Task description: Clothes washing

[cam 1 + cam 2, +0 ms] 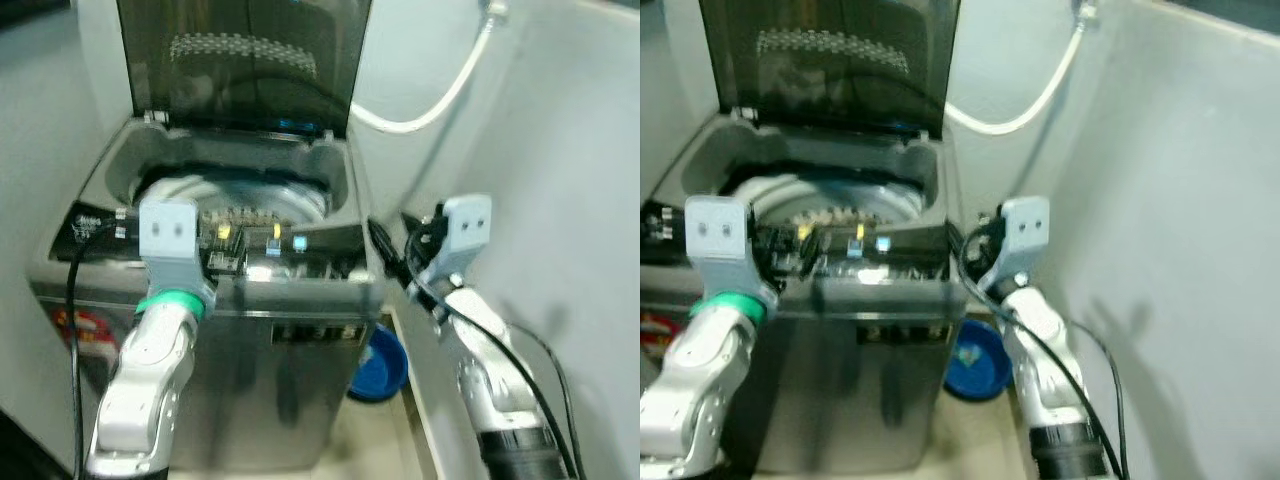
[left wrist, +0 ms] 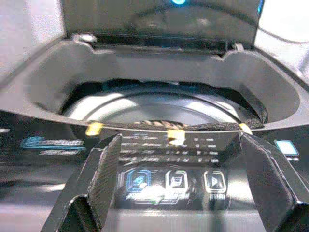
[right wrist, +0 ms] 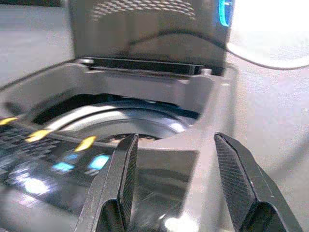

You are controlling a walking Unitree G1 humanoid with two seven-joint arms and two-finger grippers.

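Observation:
A grey top-loading washing machine (image 1: 285, 350) stands in front of me with its dark lid (image 1: 240, 60) raised upright. The round drum opening (image 1: 235, 195) shows pale metal; what lies inside is hidden. My left gripper (image 2: 178, 145) hovers open over the front control panel (image 2: 169, 166), its fingers (image 2: 104, 179) spread on either side of the lit buttons. At the machine's front right corner my right gripper (image 3: 176, 140) is open too, with nothing between its fingers (image 3: 123, 179). No clothing can be made out.
A blue basin (image 1: 382, 365) sits on the floor in the narrow gap right of the machine. A white wall panel (image 1: 565, 200) runs close along my right arm. A white hose (image 1: 440, 100) curves down behind the lid. A black cable (image 1: 72, 300) hangs at the machine's left front.

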